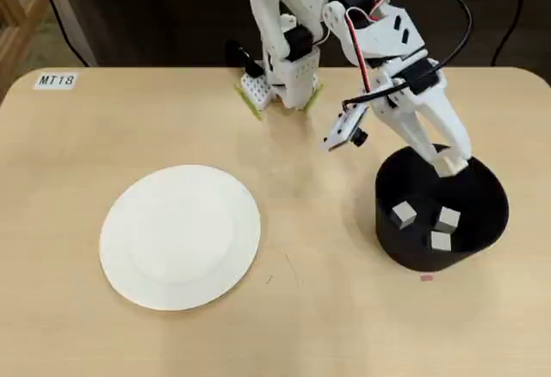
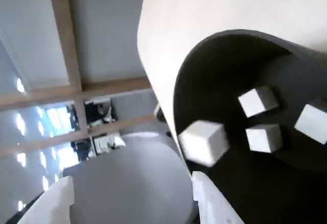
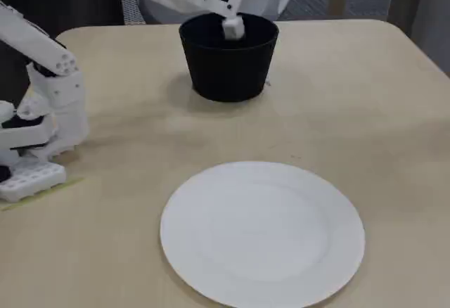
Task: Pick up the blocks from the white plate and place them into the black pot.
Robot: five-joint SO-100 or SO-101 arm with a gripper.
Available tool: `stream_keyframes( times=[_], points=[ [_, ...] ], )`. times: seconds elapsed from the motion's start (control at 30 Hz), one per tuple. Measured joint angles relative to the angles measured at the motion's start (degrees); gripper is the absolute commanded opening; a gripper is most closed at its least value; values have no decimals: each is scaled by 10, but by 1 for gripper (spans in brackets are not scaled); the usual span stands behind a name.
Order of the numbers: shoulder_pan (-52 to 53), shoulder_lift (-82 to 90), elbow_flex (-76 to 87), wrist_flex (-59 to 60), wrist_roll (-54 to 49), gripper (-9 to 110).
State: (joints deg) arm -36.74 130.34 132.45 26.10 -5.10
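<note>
The white plate (image 1: pixel 181 235) (image 3: pixel 261 232) lies bare on the table, with no blocks on it. At the right of the overhead view stands the black pot (image 1: pixel 413 256) (image 2: pixel 214 60) (image 3: pixel 226 69), and three pale blocks (image 1: pixel 403 214) (image 2: pixel 258 101) rest on its floor. My gripper (image 1: pixel 448 163) (image 2: pixel 130 183) (image 3: pixel 226 9) hangs over the pot's far rim. In the wrist view its fingers (image 2: pixel 57 201) stand wide apart. One more block (image 2: pixel 203 141) (image 1: pixel 450 168) (image 3: pixel 233 27) shows blurred at the tip of one finger, above the pot's opening and not clamped.
The arm's white base (image 1: pixel 280 84) (image 3: pixel 31 139) stands at the table's back edge in the overhead view. A label reading MT18 (image 1: pixel 57 80) lies at the far left corner. Bare tabletop separates plate and pot.
</note>
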Motion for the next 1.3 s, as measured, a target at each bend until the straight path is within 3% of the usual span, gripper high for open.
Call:
stream_keyframes(
  times=[0.07, 0.17, 0.33, 0.43, 0.57, 1.3],
  points=[
    [10, 0, 0, 0, 0, 27],
    [23, 4, 0, 3, 1, -2],
    [97, 104, 4, 129, 17, -2],
    [222, 265, 66, 253, 33, -2],
    [374, 506, 152, 333, 23, -2],
    [387, 560, 376, 331, -45, -2]
  ],
)
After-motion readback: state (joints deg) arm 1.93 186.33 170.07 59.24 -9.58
